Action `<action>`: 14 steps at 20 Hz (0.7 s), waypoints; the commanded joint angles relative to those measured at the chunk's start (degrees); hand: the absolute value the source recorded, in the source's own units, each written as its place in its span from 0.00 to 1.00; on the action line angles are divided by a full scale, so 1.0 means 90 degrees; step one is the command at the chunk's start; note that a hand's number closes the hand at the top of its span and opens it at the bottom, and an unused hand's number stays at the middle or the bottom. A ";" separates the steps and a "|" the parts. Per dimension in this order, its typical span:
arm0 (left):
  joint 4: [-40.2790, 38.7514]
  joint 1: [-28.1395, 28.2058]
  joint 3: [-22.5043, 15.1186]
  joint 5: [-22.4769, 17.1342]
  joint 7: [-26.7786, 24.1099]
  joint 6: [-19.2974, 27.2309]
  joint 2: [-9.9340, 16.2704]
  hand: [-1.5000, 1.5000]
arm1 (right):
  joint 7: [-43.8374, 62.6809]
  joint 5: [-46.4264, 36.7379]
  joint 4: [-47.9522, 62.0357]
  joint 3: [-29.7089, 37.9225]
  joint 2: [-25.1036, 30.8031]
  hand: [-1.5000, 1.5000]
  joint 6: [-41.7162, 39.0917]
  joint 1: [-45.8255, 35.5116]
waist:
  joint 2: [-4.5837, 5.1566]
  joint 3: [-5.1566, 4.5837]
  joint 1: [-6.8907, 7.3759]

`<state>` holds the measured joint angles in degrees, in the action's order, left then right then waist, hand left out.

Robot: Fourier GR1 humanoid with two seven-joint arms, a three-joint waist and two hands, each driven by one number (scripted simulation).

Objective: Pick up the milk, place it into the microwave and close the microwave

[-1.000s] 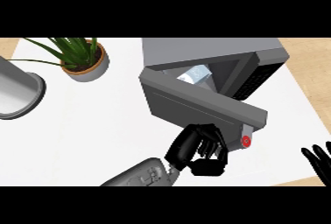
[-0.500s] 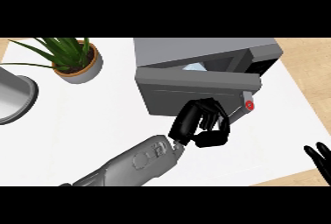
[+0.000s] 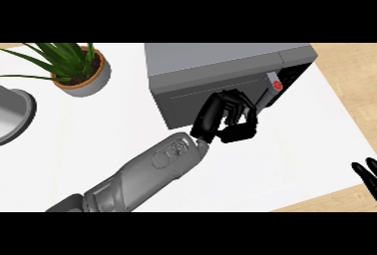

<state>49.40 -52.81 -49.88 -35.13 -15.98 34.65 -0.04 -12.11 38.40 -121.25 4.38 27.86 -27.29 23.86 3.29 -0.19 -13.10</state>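
Note:
The grey microwave (image 3: 221,59) stands at the back of the white counter (image 3: 88,134). Its door (image 3: 188,97) is swung shut flat against the front, with the dark control panel at the right by the red end of the door handle. My left hand (image 3: 221,119) rests against the door's lower right part, fingers curled round the lower end of the door handle. The milk is not visible; the door hides the inside. Only the straight fingers of my right hand (image 3: 366,172) show at the right edge, resting.
A potted green plant (image 3: 83,72) stands at the back left. A grey round vessel (image 3: 11,117) sits at the left edge. The counter's right edge (image 3: 346,124) runs close beside the microwave, with wooden floor beyond.
My left hand has pushed the microwave door from partly open to shut. The milk inside, seen earlier, is now hidden. The right hand has stayed put.

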 commanded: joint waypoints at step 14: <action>-0.0658 -0.0283 0.0460 -0.1397 -0.0595 -0.0169 0.0004 1.00 | 0.0298 0.0598 -0.0129 0.0256 0.0235 0.00 0.0183 -0.0464 | 0.0122 0.0008 -0.0119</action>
<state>49.51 -52.42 -49.08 -44.94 -21.69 33.69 -0.03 -9.88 42.59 -122.18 6.21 29.51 -25.92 20.86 3.37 -0.08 -13.86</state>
